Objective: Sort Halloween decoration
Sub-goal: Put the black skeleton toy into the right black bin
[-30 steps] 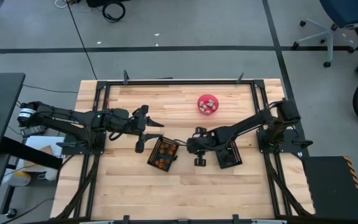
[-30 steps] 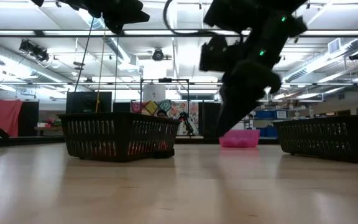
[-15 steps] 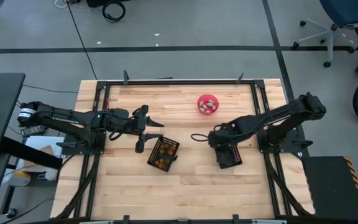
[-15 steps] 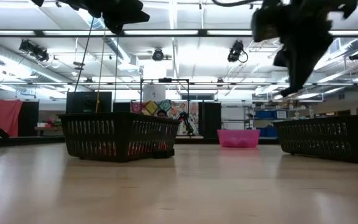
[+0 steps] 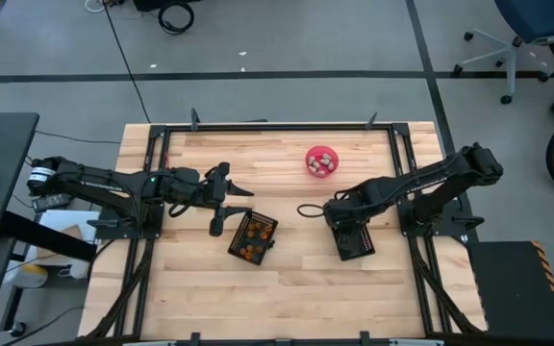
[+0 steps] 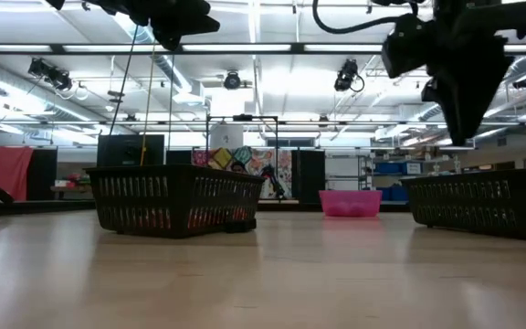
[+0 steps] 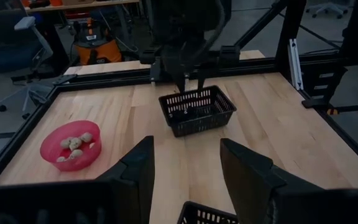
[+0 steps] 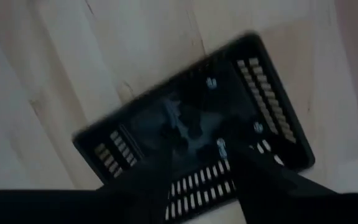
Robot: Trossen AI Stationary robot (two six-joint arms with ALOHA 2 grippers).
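The Halloween decoration lies sorted by colour, except for a dark piece on the table against the left basket's right side. Orange pieces sit in the left black mesh basket, dark pieces in the right black mesh basket, and pale pieces in the pink bowl. My right gripper hangs open above the right basket, pointing down, with nothing between its fingers; the low view shows the right gripper above the right basket's rim. My left gripper waits open, raised, just left of the left basket.
A black metal frame runs round the wooden table. Both baskets and the bowl stand on bare wood, with free room near the front edge. A cable loop trails from my right arm.
My right gripper has swung from beside the left basket toward the table's right edge and upward. It has tipped until it points straight down over the right basket.
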